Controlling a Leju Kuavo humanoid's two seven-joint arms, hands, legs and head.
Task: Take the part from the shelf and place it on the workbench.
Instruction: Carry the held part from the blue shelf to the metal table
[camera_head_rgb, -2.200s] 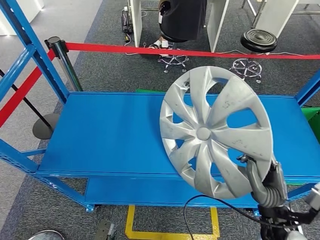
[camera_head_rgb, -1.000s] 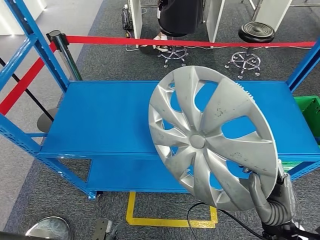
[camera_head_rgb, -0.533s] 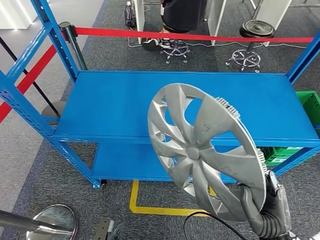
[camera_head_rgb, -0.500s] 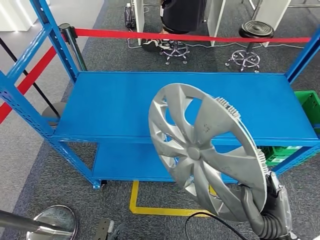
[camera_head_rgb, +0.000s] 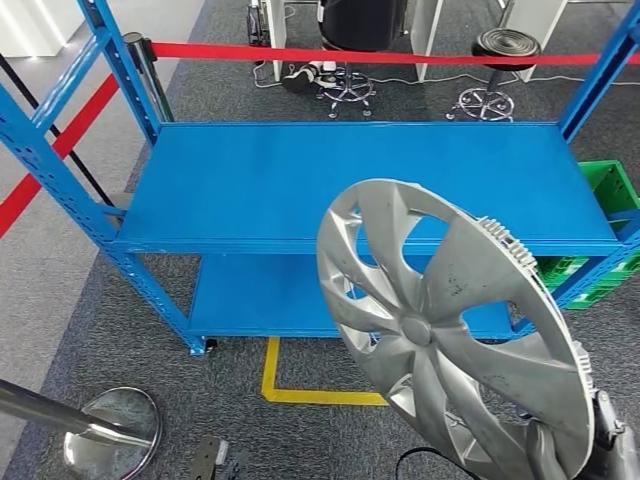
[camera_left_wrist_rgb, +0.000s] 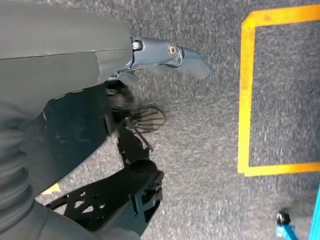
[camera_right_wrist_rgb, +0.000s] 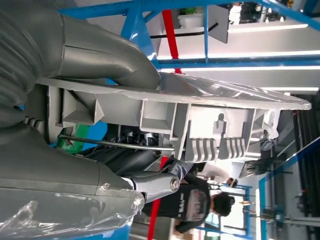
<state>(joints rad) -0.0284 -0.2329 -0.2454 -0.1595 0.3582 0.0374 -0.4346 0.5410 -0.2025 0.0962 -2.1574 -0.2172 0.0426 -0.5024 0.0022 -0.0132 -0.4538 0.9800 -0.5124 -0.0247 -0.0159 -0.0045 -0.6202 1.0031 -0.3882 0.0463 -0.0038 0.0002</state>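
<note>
One silver plastic hubcap (camera_head_rgb: 445, 340) — round, scuffed, curved spokes — gripped at its near-right rim by the right hand (camera_head_rgb: 555, 452), before the blue metal shelf (camera_head_rgb: 362, 180); left hand (camera_left_wrist_rgb: 113, 55) holds nothing, fingers extended.

A: The round silver plastic wheel cover (camera_head_rgb: 445, 335) looks satin, scuffed with dark specks; its back (camera_right_wrist_rgb: 181, 120) is matt grey moulded ribbing.

B: The blue painted metal shelf (camera_head_rgb: 302, 180) is smooth, semi-gloss. The grey carpet floor (camera_head_rgb: 226, 420) is rough, with glossy yellow tape (camera_head_rgb: 317, 396). The chrome stanchion base (camera_head_rgb: 113, 430) is mirror-shiny.
</note>
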